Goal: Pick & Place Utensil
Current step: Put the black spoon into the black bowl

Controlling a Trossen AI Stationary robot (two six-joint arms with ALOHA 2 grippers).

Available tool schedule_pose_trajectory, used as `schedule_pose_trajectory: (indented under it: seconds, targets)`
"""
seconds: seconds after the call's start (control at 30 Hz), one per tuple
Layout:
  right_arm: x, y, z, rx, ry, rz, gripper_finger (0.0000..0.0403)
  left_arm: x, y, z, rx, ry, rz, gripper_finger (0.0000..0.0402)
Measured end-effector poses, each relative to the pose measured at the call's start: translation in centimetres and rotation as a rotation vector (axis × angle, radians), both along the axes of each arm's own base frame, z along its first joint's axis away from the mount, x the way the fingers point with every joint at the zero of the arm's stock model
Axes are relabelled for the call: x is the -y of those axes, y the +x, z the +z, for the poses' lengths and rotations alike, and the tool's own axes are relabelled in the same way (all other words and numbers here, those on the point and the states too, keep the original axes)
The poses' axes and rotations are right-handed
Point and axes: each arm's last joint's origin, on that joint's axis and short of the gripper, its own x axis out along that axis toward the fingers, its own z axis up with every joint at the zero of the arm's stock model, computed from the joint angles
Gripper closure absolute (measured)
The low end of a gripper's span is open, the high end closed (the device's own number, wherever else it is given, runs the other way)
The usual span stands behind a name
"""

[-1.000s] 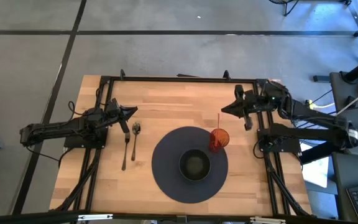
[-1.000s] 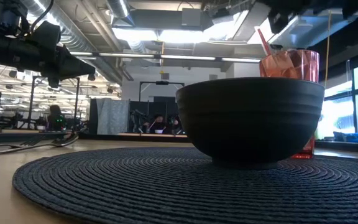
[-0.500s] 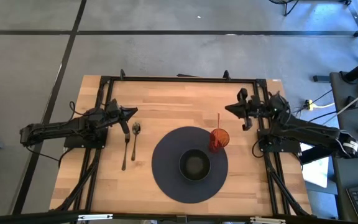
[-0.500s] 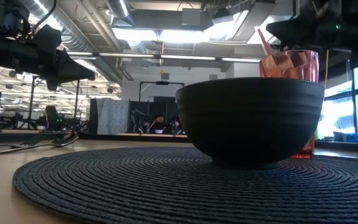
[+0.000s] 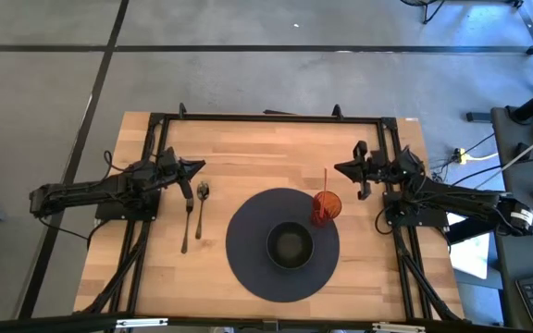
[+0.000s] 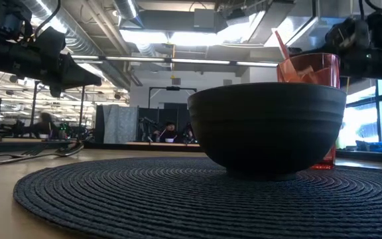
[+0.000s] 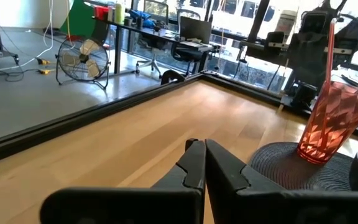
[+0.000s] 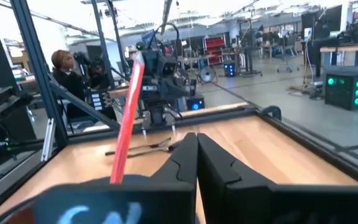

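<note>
A metal fork [image 5: 186,225] and a spoon [image 5: 201,211] lie flat and side by side on the wooden table, left of the round dark placemat [image 5: 248,250]. In the right wrist view the fork and spoon [image 8: 146,148] show far off. My left gripper [image 5: 195,169] hovers shut just beyond the utensils' far ends, touching nothing; its own view shows the shut fingers [image 7: 199,151]. My right gripper [image 5: 340,169] is shut above the table's right side, beyond the red cup [image 5: 326,205], its fingers [image 8: 194,142] closed together.
A dark bowl [image 5: 290,245] sits in the middle of the placemat. The red faceted cup [image 7: 334,121] with a straw [image 8: 126,127] stands on the placemat's far right rim. Black frame rails [image 5: 266,117] run along the table's edges. People show in the room behind.
My right arm has come down and folded back toward the table's right edge, its gripper staying shut and sinking lower. The left arm and the utensils have kept still.
</note>
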Motion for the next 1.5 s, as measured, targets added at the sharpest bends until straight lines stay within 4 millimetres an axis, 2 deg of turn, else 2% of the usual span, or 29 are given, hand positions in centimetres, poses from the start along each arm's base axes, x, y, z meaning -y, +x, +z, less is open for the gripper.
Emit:
schedule_pose_trajectory:
  seconds: [0.43,0.73,1.0,1.1,1.33,1.5]
  targets:
    - [0.0,0.0,0.1,0.003,-0.043,-0.007,0.04,-0.2,0.0,-0.1,-0.011,-0.013,0.05,0.0398]
    - [-0.4,-0.6,2.0,0.18,-0.125,0.002,0.0401,-0.4,0.0,-0.2,-0.028,0.01,0.149,0.0399]
    - [-0.6,-1.7,1.9,0.146,-0.123,-0.004,0.0402,0.0,0.4,-0.7,-0.065,-0.039,-0.041,0.0398]
    - [-0.7,-2.1,2.1,0.172,-0.154,-0.018,0.0402,0.0,0.5,-0.9,-0.089,-0.04,-0.05,0.04]
    - [-1.0,-2.5,2.4,0.195,-0.214,-0.03,0.0402,-0.2,0.6,-1.2,-0.069,-0.134,0.027,0.0399]
    - [-0.8,-2.4,2.1,0.157,-0.234,-0.053,0.0394,0.0,0.7,-0.4,-0.189,-0.372,0.052,0.0399]
